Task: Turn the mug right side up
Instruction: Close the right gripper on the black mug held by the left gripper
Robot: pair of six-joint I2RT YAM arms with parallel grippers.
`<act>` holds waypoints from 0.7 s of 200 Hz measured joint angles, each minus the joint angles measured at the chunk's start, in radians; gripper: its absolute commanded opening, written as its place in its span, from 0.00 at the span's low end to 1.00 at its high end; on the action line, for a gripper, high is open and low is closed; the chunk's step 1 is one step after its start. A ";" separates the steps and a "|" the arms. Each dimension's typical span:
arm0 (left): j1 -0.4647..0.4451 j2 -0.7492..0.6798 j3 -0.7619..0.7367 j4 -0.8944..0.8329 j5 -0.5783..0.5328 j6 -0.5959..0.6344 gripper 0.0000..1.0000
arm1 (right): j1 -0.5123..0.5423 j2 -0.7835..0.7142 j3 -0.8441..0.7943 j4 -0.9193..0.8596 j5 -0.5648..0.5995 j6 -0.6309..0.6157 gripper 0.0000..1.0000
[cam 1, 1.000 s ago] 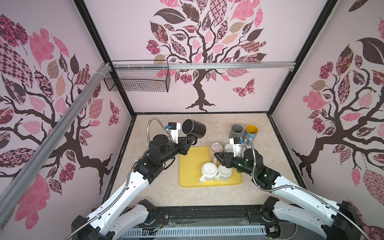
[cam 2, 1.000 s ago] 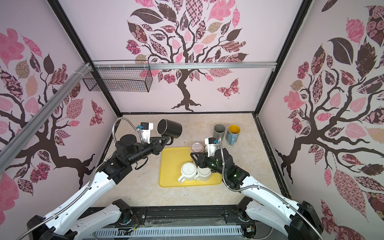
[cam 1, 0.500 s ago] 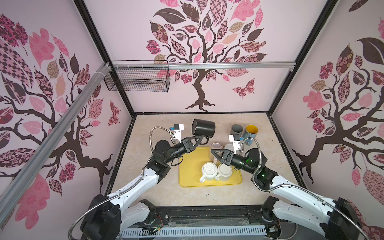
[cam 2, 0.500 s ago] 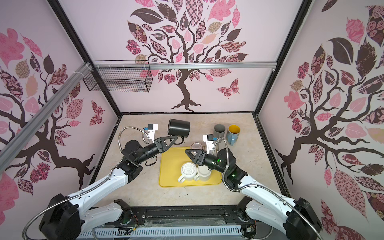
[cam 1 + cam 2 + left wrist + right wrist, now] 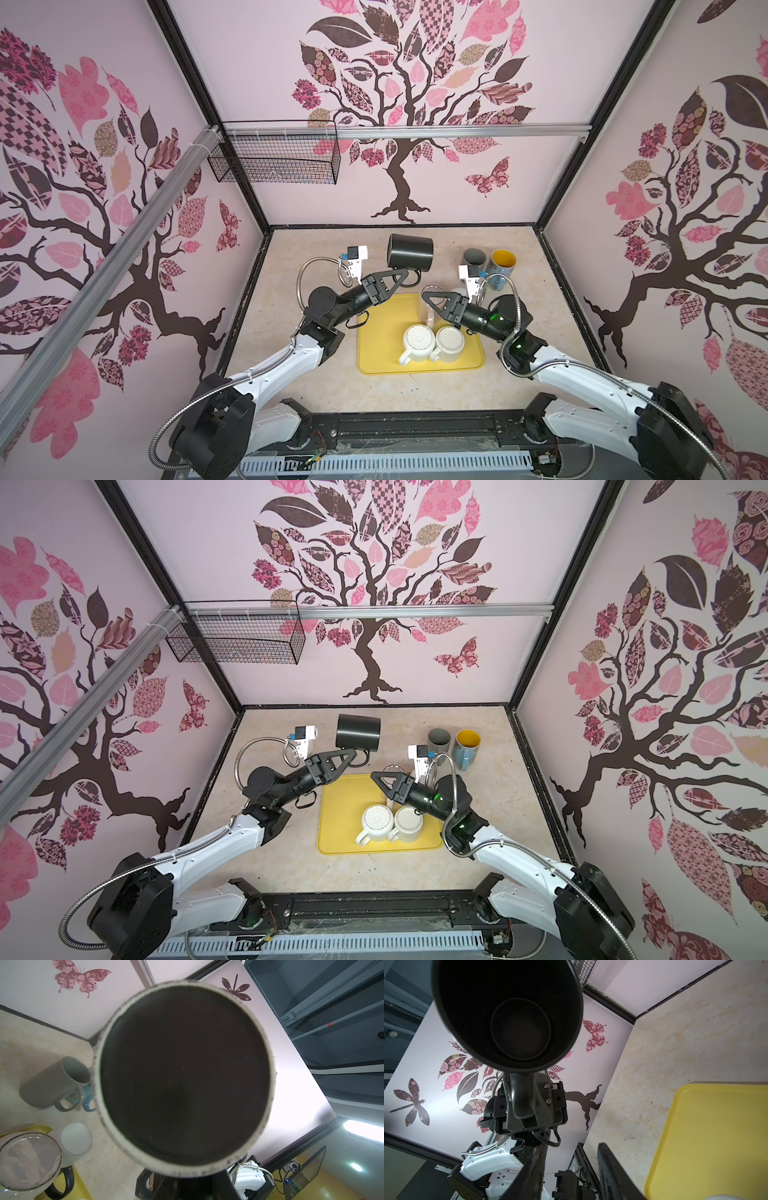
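— While the left fingers (image 5: 400,274) are clamped on its handle, where is the black mug (image 5: 410,250)?

— Raised clear of the worktop (image 5: 316,374), beyond the far edge of the yellow tray (image 5: 374,357) in both top views. Orientation: on its side. Base faces the left wrist camera and fills most of that view; mouth faces the right arm, and the right wrist view looks straight into it.

— State of the right fingers (image 5: 611,1174)?

— Apart, with a plain gap between them and nothing in it. They hang above the far side of the tray, near the black mug but not touching it.

— Other items on the worktop?

— Two white mugs (image 5: 417,343) stand on the tray, touching each other; both appear base-up. A pale pink mug (image 5: 29,1161) stands on the tray just beside the right fingers; upright or inverted, I cannot tell from here. A grey mug (image 5: 473,257) and a blue mug (image 5: 503,262) with a yellow inside stand upright, side by side, at the back right of the worktop.
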 measured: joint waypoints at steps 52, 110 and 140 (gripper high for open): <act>0.000 0.002 -0.026 0.014 0.012 -0.005 0.00 | 0.000 0.051 0.005 0.106 -0.024 0.038 0.45; -0.005 0.017 -0.030 0.053 0.019 -0.014 0.00 | 0.000 0.090 0.077 0.150 -0.020 0.045 0.41; -0.018 0.017 -0.032 0.063 0.017 -0.013 0.00 | 0.000 0.113 0.093 0.168 -0.013 0.061 0.38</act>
